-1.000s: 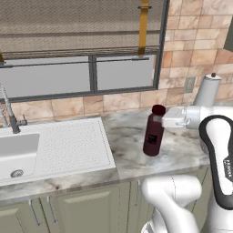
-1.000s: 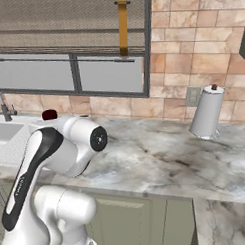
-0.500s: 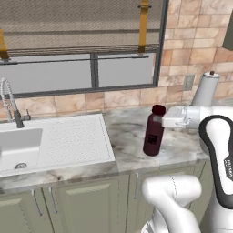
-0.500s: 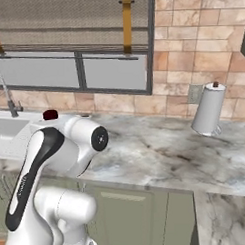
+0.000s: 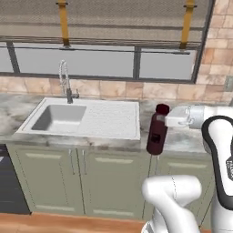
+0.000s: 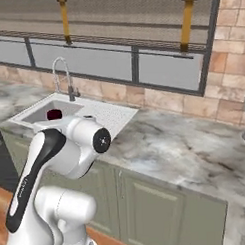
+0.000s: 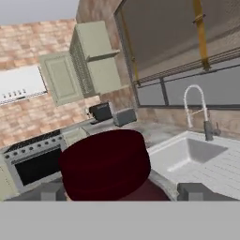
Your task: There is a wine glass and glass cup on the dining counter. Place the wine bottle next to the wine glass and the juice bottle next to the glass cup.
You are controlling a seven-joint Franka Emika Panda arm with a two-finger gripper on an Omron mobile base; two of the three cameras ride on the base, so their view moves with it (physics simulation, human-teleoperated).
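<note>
My gripper (image 5: 169, 121) is shut on the juice bottle (image 5: 157, 132), a stout dark red bottle with a wide red cap and dark label. It holds the bottle near the cap and upright in the air, level with the worktop's front edge. In the hand view the red cap (image 7: 105, 161) sits between my two fingertips (image 7: 196, 191). From the right base view the cap (image 6: 54, 114) peeks out behind my arm. The wine bottle, wine glass, glass cup and dining counter are out of view.
A white sink (image 5: 59, 116) with a tall faucet (image 5: 67, 82) is set in the marble worktop (image 5: 186, 142) under a window. Green cabinets (image 5: 91, 182) stand below. The hand view shows a stove (image 7: 33, 161) and a toaster (image 7: 124, 116) further along.
The whole picture has shifted: the base has driven, so the sink now shows whole and further right, with the cabinets in view. The juice bottle stays in the gripper.
</note>
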